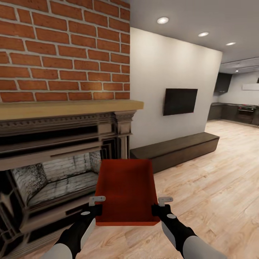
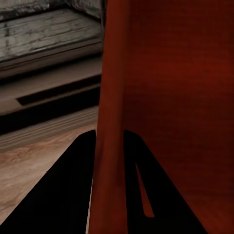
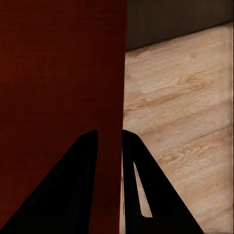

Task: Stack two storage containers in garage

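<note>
1. The robot is holding one red-orange storage container (image 1: 126, 190) in front of itself, lifted above the light wood-plank floor (image 1: 212, 187) of the living room.
2. The left pincer (image 1: 96, 205) is gripping the container's left wall near its close corner; in the left wrist view the two dark fingers (image 2: 73, 195) are sitting on either side of the red wall (image 2: 165, 97), clamped on it.
3. The right pincer (image 1: 161, 205) is gripping the right wall near its close corner; in the right wrist view its fingers (image 3: 73, 195) are likewise straddling the red wall (image 3: 58, 73), clamped on it.
4. The container is sitting open side up and roughly level between both arms, its far end pointing toward the fireplace corner.
5. A red brick fireplace (image 1: 61, 54) with a pale wooden mantel (image 1: 72, 108) and a dark carved surround (image 1: 54, 144) is standing at the left.
6. A black TV (image 1: 180, 101) is hanging on the white wall, with a long dark low bench (image 1: 176, 151) lying below it.
7. A dark kitchen area (image 1: 237, 111) is showing far off at the right, and round ceiling lights (image 1: 163, 20) are glowing overhead.
8. No brand, label or writing is readable on the container or anywhere else.
</note>
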{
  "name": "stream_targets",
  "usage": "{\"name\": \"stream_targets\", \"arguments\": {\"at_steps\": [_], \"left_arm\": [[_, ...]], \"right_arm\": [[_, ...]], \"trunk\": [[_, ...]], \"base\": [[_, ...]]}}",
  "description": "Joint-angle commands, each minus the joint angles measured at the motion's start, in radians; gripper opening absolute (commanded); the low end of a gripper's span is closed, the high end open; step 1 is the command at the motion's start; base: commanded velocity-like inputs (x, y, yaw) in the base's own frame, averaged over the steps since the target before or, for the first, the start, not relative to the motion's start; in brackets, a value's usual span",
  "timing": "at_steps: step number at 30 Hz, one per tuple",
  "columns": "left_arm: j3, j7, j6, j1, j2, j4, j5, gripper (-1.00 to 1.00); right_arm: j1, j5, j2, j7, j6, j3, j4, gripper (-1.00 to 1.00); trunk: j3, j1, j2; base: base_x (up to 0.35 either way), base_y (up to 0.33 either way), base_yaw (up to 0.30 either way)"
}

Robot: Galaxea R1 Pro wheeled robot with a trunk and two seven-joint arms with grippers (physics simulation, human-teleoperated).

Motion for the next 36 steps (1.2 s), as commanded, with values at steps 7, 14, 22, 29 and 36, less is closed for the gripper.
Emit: {"name": "stream_targets", "arguments": {"at_steps": [7,14,22,29,36], "left_arm": [[0.019,0.015,-0.019,-0.001,0.002,-0.006,-0.004,-1.00],[0.019,0.015,-0.020,-0.001,0.002,-0.006,-0.004,-1.00],[0.018,0.015,-0.020,-0.001,0.002,-0.004,-0.004,-1.00],[0.018,0.015,-0.020,-0.001,0.002,-0.005,-0.004,-1.00],[0.018,0.015,-0.020,-0.001,0.002,-0.004,-0.004,-1.00]], "right_arm": [[-0.001,-0.015,-0.013,-0.007,-0.004,0.000,0.004,-1.00],[-0.001,-0.015,-0.013,-0.007,-0.004,0.000,0.004,-1.00],[-0.001,-0.015,-0.013,-0.007,-0.004,0.000,0.004,-1.00],[-0.001,-0.015,-0.013,-0.007,-0.004,0.000,0.004,-1.00],[-0.001,-0.015,-0.013,-0.007,-0.004,0.000,0.004,-1.00]], "trunk": [[-0.001,0.000,-0.001],[-0.001,0.000,-0.001],[-0.001,0.000,-0.001],[-0.001,0.000,-0.001],[-0.001,0.000,-0.001]], "base": [[0.000,0.000,-0.261],[0.000,0.000,-0.261],[0.000,0.000,-0.261],[0.000,0.000,-0.261],[0.000,0.000,-0.261]]}}
